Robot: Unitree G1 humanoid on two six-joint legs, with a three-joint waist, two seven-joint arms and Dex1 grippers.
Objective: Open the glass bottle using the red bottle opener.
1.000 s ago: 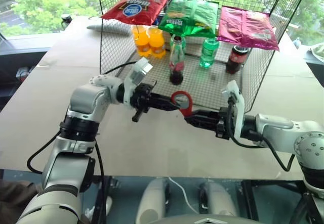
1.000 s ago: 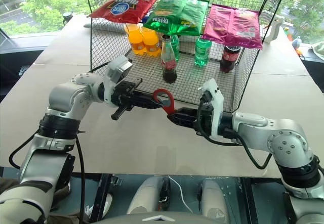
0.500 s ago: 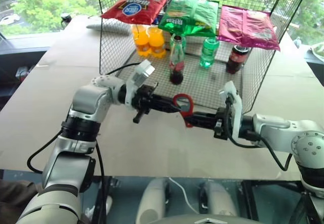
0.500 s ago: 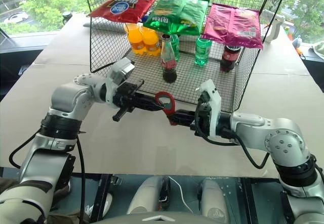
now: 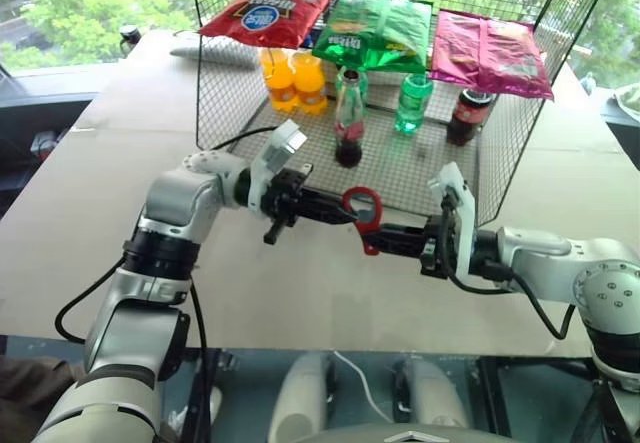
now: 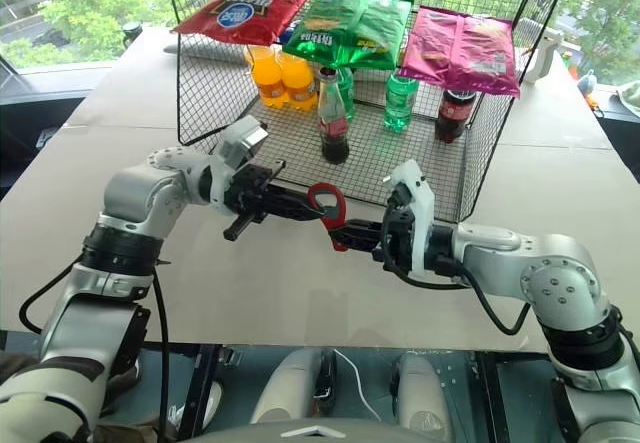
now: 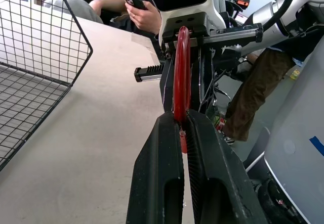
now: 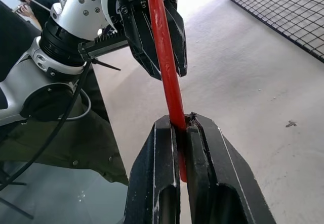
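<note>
We see the glass bottle (image 5: 349, 119) upright in the wire basket (image 5: 500, 153), among 2 orange bottles (image 5: 294, 81). Nearer, the red bottle opener (image 5: 363, 210) is pinched by both left gripper (image 5: 345, 213) and right gripper (image 5: 372, 239) above the table (image 5: 90, 223).

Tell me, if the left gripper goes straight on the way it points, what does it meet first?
Probably the right gripper: the left gripper points at it, both shut on the opener between them.
</note>
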